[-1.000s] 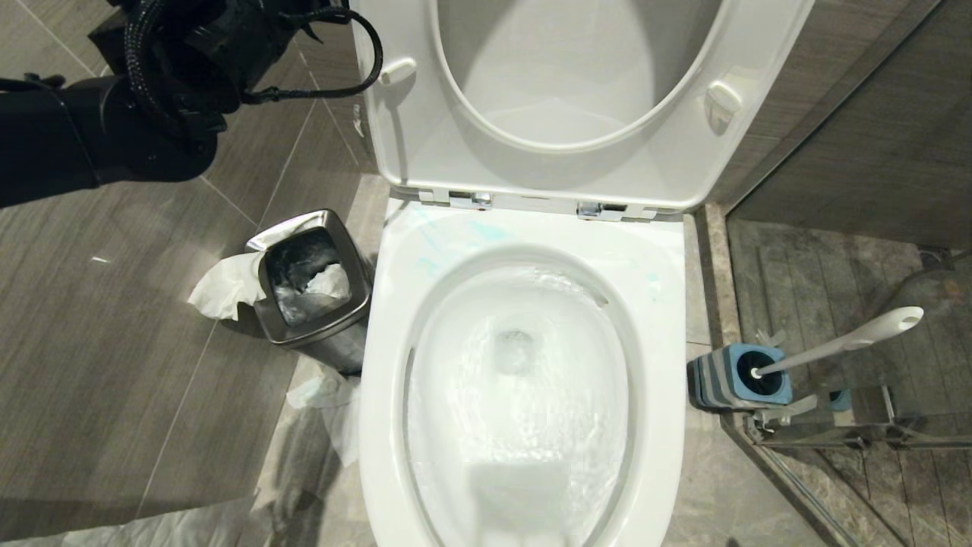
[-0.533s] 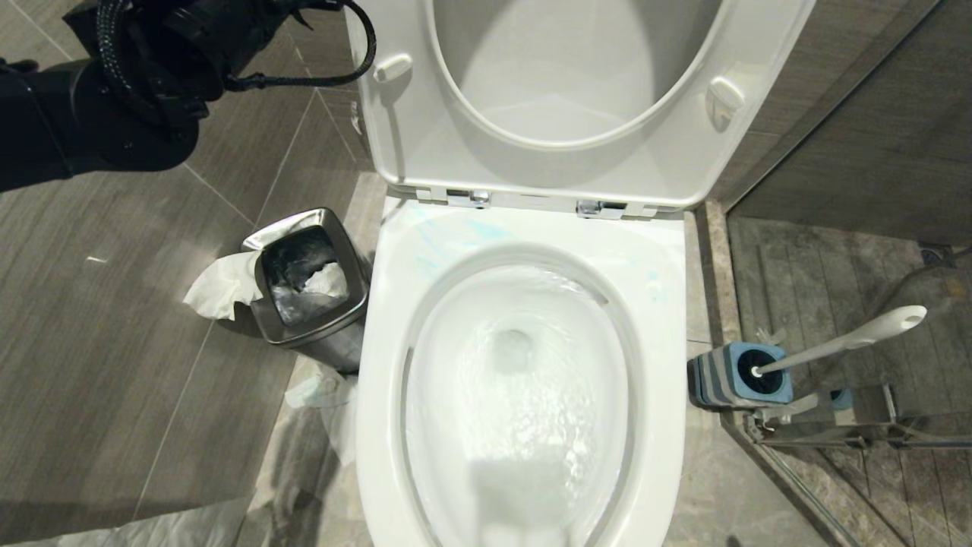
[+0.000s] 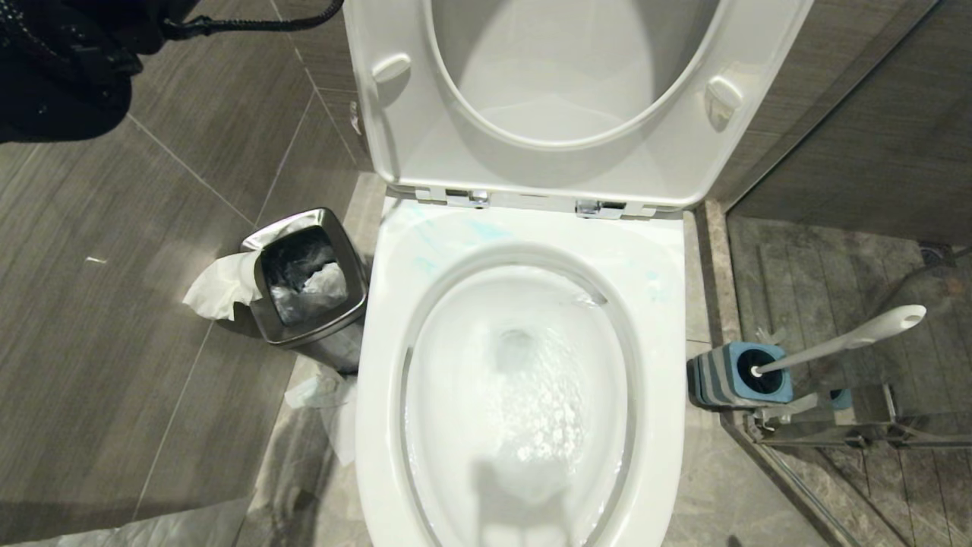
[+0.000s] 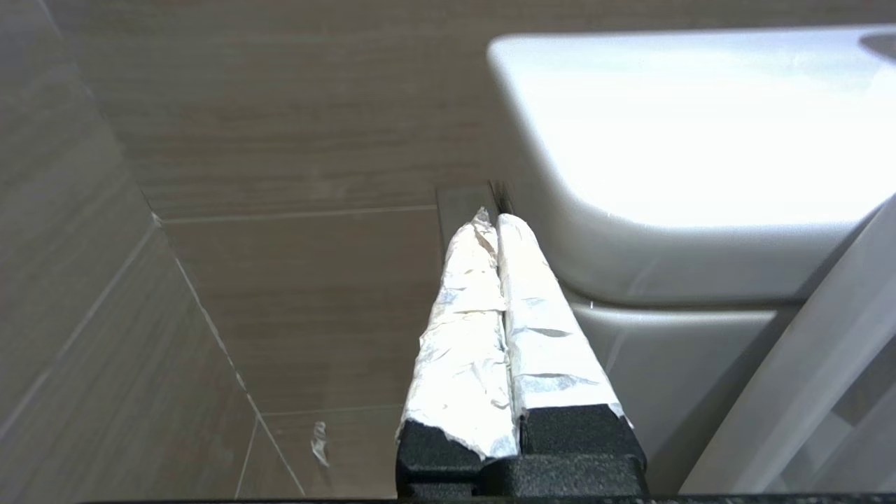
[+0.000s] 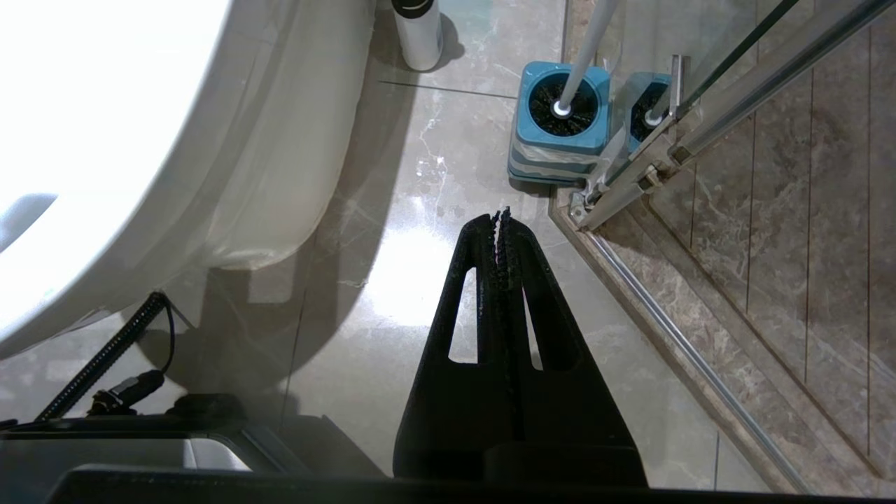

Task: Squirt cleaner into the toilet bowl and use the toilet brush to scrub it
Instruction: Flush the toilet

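Observation:
The toilet bowl [image 3: 395, 319] stands with seat and lid raised, water swirling and foaming in its basin. Faint blue-green streaks mark the back rim [image 3: 448, 243]. The toilet brush [image 3: 843, 342] leans in its blue-and-grey holder [image 3: 717, 380] on the floor right of the bowl; its white handle [image 5: 584, 42] also shows in the right wrist view. My left gripper [image 4: 493, 217], foil-wrapped, is shut and empty, pointing at the wall tiles beside the white cistern [image 4: 700, 140]. Low over the floor, my right gripper [image 5: 502, 213] is shut and empty, short of the holder [image 5: 560, 119].
A square steel bin [image 3: 311, 281] with tissue hanging out stands left of the bowl. A white bottle with a dark cap [image 5: 418, 35] stands on the floor by the bowl's side. A glass shower door and metal rail [image 5: 672, 154] lie right of the holder. My left arm [image 3: 61, 68] fills the upper-left corner.
My left arm has drawn up and to the left, almost leaving the head view. Water keeps swirling in the bowl. The brush and bin have stayed put.

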